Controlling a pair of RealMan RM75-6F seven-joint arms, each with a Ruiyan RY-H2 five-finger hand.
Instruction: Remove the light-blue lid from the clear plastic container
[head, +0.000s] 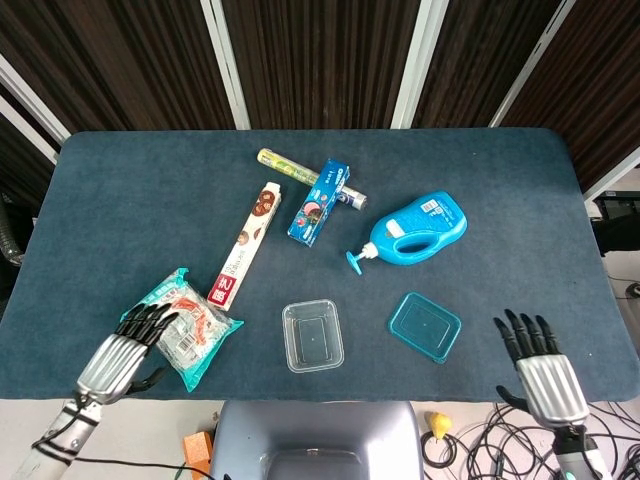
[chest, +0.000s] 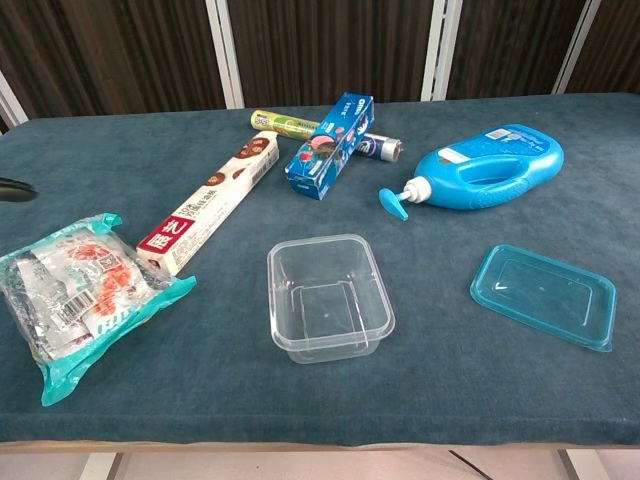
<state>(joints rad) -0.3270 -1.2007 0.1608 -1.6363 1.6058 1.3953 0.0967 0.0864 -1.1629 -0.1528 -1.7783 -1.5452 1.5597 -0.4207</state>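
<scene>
Light-blue lid (head: 425, 326) lies flat on the dark blue table (head: 120, 200), off the clear plastic container (head: 313, 336) and well apart from it, at about three o'clock of the container in the head view. The container stands upright and uncovered near the front middle of the table, with nothing visible inside it.

At about twelve o'clock of the lid lies a blue pump bottle (head: 418, 229) on its side, its nozzle pointing toward the table's middle. Further round, at about eleven o'clock, a blue Oreo cookie box (head: 320, 203) rests across a yellow-green tube (head: 288, 164), touching it. Just beside these, a long, narrow snack box (head: 248, 244) runs diagonally toward the front left. Its lower end is near a teal-edged snack packet (head: 183, 326), which sits at about nine o'clock of the container.

The right hand (head: 541, 366) hangs past the table's front edge at about four o'clock of the lid, fingers spread and straight, holding nothing and touching nothing. The left hand (head: 125, 352) is at the front left corner, just beside the snack packet, fingers apart and empty; whether its fingertips touch the packet cannot be told. In the chest view only a dark tip shows at the far left edge.
</scene>
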